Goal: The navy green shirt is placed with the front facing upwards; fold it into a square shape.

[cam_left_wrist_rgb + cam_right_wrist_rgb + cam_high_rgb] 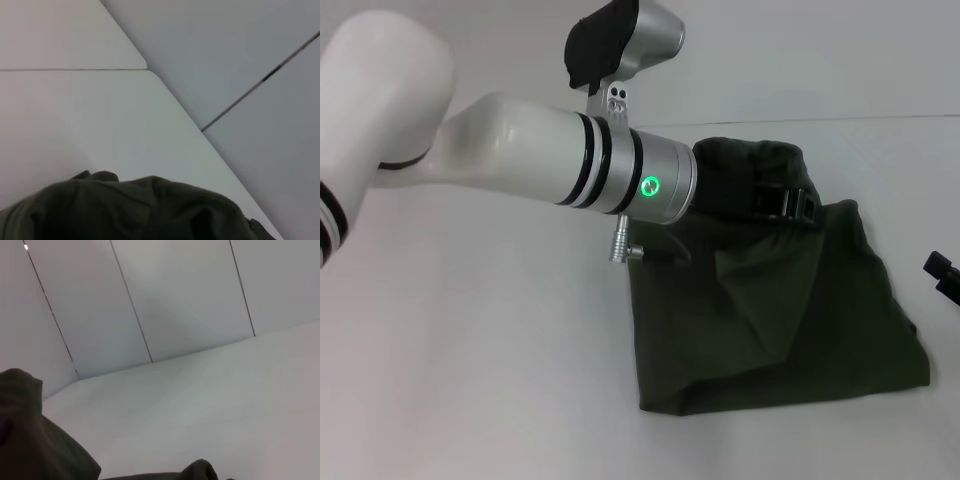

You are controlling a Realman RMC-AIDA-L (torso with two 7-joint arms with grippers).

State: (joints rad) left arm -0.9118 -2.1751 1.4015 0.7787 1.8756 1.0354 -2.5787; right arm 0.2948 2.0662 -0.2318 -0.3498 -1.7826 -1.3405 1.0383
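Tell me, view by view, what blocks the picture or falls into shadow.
Head view: the left arm crosses the frame, hiding the far corner of the navy green shirt, whose folds go nearly black around the left gripper; the right gripper shows only at the edge. Left wrist view: dark cloth fills the nearest part. Right wrist view: shadowed cloth blocks one corner.

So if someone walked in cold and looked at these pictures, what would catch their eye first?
Probably the big white left arm sweeping across the head view, a green ring light glowing on its wrist. Its left hand reaches into the bunched top of the navy green shirt, which lies partly folded on the white table. The right hand only peeks in at the table's right edge.
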